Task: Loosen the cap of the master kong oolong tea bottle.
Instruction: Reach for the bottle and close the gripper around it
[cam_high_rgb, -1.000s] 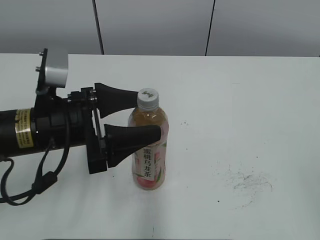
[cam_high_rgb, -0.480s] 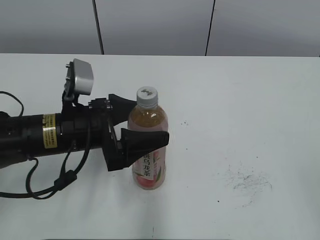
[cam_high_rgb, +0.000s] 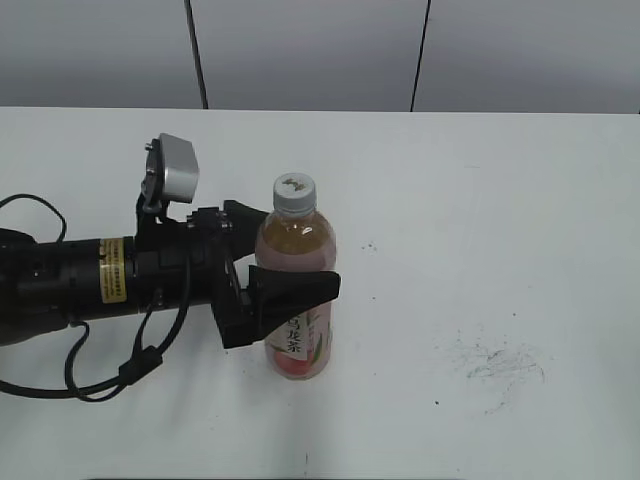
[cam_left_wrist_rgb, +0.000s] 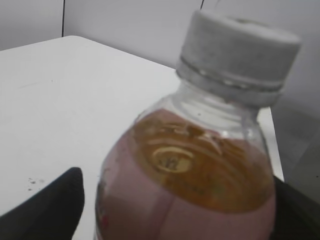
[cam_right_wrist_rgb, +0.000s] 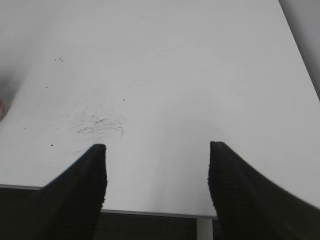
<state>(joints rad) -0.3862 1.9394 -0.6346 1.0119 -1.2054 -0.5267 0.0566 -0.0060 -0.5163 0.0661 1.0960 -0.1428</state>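
Left gripper (cam_high_rgb: 290, 255) fingers around the master kong oolong tea bottle (cam_high_rgb: 296, 300) standing upright on the white bench (cam_high_rgb: 480, 220).

Exterior view: the bottle's pink label has a white strip of dark Chinese characters, too small to read surely; the cap (cam_high_rgb: 295, 193) sits on the neck with a dark mark on top. One black finger (cam_high_rgb: 300, 290) crosses the bottle's front below the shoulder, the other passes behind; whether they press it I cannot tell. Left wrist view: the bottle (cam_left_wrist_rgb: 190, 185) fills the picture, amber tea under the grey ribbed cap (cam_left_wrist_rgb: 237, 57), a dark finger (cam_left_wrist_rgb: 47, 210) on either side. Right wrist view: the right gripper (cam_right_wrist_rgb: 157, 192) fingers stand spread wide over bare bench (cam_right_wrist_rgb: 165, 75), holding nothing, near grey scuff marks (cam_right_wrist_rgb: 100, 125).
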